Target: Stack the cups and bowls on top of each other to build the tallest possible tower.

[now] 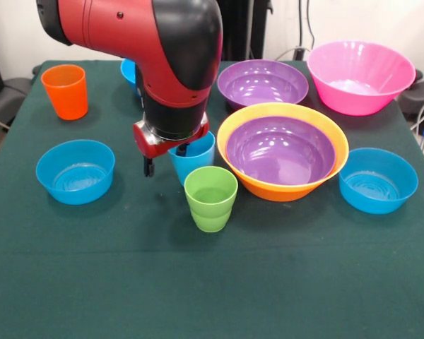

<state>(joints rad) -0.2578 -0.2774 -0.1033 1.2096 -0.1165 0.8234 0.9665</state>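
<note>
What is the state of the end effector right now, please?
End effector: at the light blue cup, one finger outside the rim and one seemingly inside; it is open, not closed on the cup.

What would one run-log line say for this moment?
gripper: at light blue cup, open | green cup: upright, free | purple bowl: nested in orange-yellow bowl | tower: not begun

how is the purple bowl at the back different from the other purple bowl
The back purple bowl stands alone on the table; the front purple bowl is nested inside the orange-yellow bowl. The back one sits beside the pink bowl. Both are upright, glossy and empty.
</note>
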